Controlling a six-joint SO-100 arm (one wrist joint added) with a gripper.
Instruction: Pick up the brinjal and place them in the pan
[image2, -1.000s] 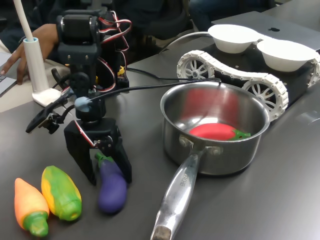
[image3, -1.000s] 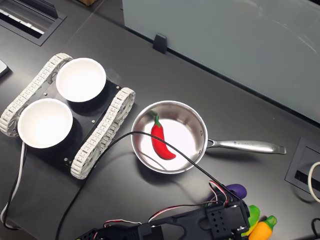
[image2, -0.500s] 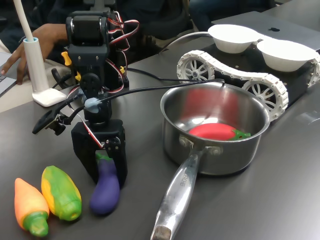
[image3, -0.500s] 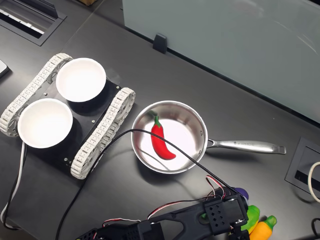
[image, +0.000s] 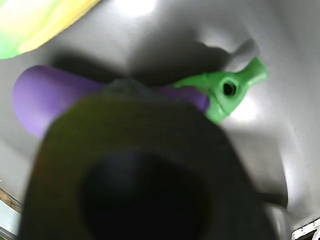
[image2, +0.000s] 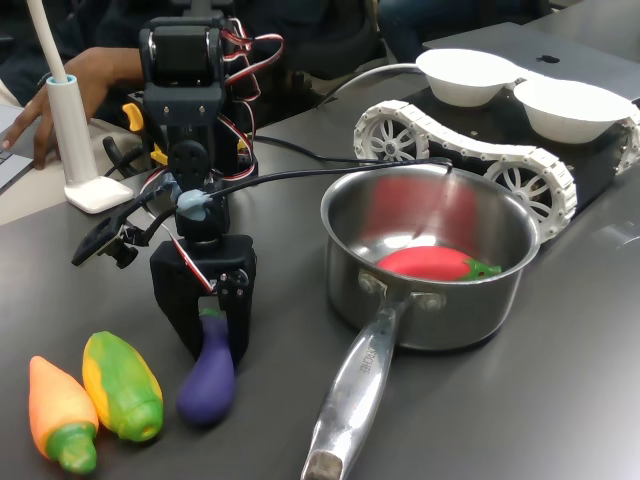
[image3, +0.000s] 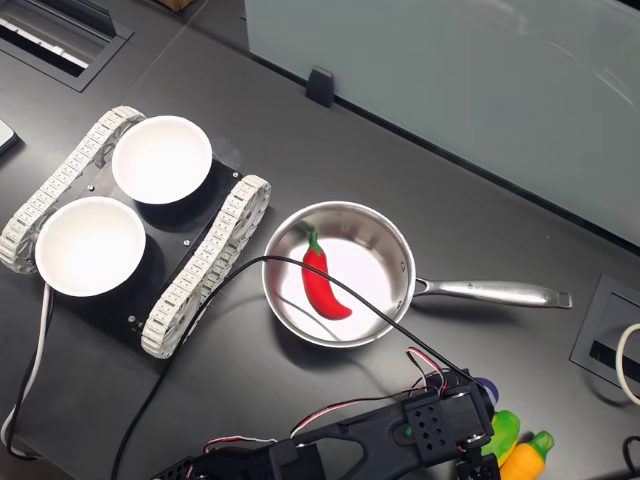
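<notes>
The purple brinjal (image2: 207, 375) lies on the dark table, green stem cap to the back, fat end to the front. My gripper (image2: 212, 325) is shut on its stem end, one black finger on either side. In the wrist view a blurred dark finger (image: 140, 170) covers the middle of the brinjal (image: 40, 97), whose green cap sticks out beyond it. The steel pan (image2: 450, 315) stands to the first exterior view's right of the gripper, with a red chilli (image2: 425, 263) lying inside. In the second exterior view the arm hides the brinjal (image3: 485, 384) except for a purple sliver; the pan (image3: 405, 262) lies above it.
A yellow-green toy corn (image2: 122, 385) and an orange carrot (image2: 60, 412) lie left of the brinjal. The pan's long handle (image2: 355, 390) points toward the front edge. A tracked vehicle (image2: 470, 150) carrying two white bowls (image2: 465, 75) stands behind the pan. A person's hand (image2: 70, 85) and a white stand (image2: 75, 130) are at the back left.
The gripper's fingers closed from open around the brinjal to shut on its stem end. The brinjal still lies on the table, and the arm barely moved.
</notes>
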